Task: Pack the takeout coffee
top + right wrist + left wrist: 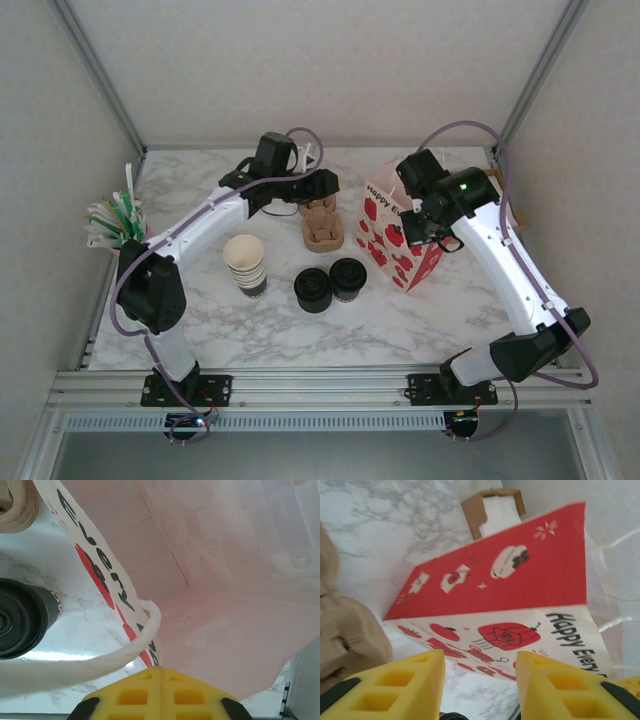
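Yellow-fingered, my left gripper [479, 667] gapes empty. My right gripper [161, 672] pinches the paper bag [240, 605] by its rim. The coffee cup [347, 279], dark-sided and black-lidded, stands near the middle of the bench [450, 310].

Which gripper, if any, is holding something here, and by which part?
The right gripper is shut on the red-and-white paper bag, pinching its top rim beside the white handle. The left gripper is open with nothing between its fingers.

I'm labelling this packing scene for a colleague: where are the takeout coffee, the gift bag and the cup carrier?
takeout coffee [347, 276]: top view, black lid.
gift bag [386, 246]: top view, printed red-and-white side.
cup carrier [322, 226]: top view, brown moulded top.
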Motion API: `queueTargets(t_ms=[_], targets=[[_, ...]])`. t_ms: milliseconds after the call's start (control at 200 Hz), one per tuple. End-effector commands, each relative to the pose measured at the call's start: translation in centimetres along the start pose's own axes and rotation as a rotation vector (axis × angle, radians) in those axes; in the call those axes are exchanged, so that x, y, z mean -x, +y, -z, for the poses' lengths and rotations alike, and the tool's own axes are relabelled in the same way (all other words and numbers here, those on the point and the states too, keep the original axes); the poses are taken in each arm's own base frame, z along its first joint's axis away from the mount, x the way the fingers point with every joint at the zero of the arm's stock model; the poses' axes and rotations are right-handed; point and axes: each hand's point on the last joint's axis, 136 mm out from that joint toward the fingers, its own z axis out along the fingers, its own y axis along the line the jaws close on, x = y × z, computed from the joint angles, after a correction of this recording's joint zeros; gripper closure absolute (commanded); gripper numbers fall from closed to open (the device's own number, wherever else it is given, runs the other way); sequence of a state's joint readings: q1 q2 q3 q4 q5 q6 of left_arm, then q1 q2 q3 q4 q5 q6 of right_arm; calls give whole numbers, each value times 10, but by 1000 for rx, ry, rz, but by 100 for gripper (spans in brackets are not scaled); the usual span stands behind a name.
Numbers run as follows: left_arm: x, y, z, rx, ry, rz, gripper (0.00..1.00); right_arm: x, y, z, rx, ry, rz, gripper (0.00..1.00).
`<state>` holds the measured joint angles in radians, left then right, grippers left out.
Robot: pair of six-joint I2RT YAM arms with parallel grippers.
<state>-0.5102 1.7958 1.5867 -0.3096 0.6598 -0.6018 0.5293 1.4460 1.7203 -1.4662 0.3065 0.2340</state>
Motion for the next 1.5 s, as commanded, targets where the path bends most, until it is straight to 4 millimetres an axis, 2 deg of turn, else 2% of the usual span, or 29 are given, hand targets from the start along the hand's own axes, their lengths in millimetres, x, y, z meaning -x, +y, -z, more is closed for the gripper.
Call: queueTargets(t_ms=[0,215,676,806,996,1207,1337,1492], targets=[[-14,-25,-17,-65,48,-45,61,-3,-6,6,-40,12,-29,100],[-30,-34,-42,-89,108,-56,65,-8,-9,12,-57,8,-33,100],[-36,-36,-78,-114,155,-54,66,-16,-10,27,-58,-23,-40,100],[-37,-37,-82,-116,161,-52,66,-15,-5,25,-49,-26,-26,94],[-42,-31,-79,-99,158,-49,66,-10,2,26,-15,-44,-25,81],[-45,-25,-80,-86,160,-39,66,-2,4,42,23,-100,-41,67],[-46,-22,-76,-72,150,-37,66,5,9,54,85,-156,-51,53],[-43,-15,-71,-60,135,-24,66,16,20,75,199,-258,-69,29]])
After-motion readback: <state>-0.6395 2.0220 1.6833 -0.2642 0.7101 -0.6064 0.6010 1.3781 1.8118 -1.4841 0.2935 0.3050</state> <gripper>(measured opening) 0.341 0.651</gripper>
